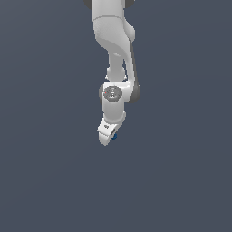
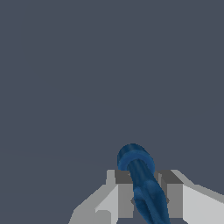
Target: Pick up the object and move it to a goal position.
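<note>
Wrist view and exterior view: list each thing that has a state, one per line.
end effector: shut on the blue object, a finger on either side.
blue object: held between the fingers, rounded end sticking out past them.
arm: reaching down, end effector tilted.

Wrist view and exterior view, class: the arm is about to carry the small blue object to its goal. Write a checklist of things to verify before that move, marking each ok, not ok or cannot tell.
1. Blue object sits between the gripper fingers: ok, the wrist view shows a finger on each side of it.
2. Fingers closed firmly on it: ok by appearance; grip force cannot tell.
3. Object lifted clear of the surface: cannot tell, the plain grey background gives no contact cue.
4. Goal position visible: not ok, neither view shows a marker.
5. Path free of obstacles: ok, nothing else appears in either view.
6. Object seen from outside: ok, a blue speck shows at the gripper tip in the exterior view.
</note>
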`<state>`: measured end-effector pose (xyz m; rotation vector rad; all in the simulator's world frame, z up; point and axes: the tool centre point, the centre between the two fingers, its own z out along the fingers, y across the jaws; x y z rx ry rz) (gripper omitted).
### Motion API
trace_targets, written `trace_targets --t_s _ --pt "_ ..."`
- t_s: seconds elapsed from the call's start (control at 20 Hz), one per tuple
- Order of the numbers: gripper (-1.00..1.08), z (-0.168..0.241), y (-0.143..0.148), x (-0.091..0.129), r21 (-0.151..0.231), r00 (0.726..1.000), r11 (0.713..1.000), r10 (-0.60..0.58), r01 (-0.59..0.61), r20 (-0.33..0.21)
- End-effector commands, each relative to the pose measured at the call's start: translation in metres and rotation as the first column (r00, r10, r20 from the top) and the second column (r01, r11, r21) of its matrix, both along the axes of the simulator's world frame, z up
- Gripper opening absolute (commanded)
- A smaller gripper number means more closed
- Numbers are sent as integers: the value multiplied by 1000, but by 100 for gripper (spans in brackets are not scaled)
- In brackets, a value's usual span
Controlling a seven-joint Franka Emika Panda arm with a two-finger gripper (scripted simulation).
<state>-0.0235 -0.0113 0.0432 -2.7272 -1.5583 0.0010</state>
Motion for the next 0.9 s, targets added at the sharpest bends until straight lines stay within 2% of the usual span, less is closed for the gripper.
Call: trace_targets --t_s 0.0,0.4,0.85 --pt "-100 3 -1 2 0 1000 1000 0 0 1" --pt "-100 34 -16 18 0 1000 1000 0 0 1" --pt "-100 99 -46 52 2 1000 1000 1 -1 1"
